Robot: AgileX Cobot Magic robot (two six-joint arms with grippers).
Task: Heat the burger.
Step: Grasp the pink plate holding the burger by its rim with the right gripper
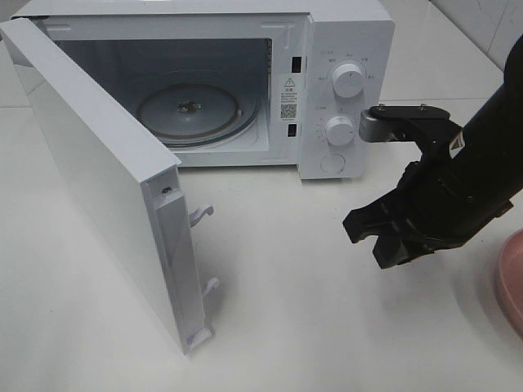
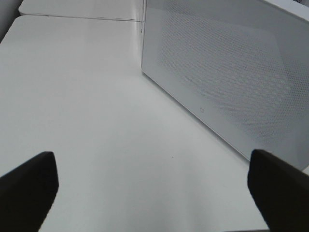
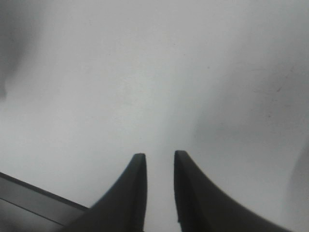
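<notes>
right fingers stand narrow with nothing between them, hanging above the surface toward its right edge, in front of the dials of the microwave. left fingers are spread wide and empty, facing the outer side of the open door. the burger shows in no view; only a sliver of a pink plate peeks in at the right edge. likely risks: pinching the bun could shift its layers, and a wide swing could clip the door frame or the dials. inside the microwave the glass turntable sits bare.
</notes>
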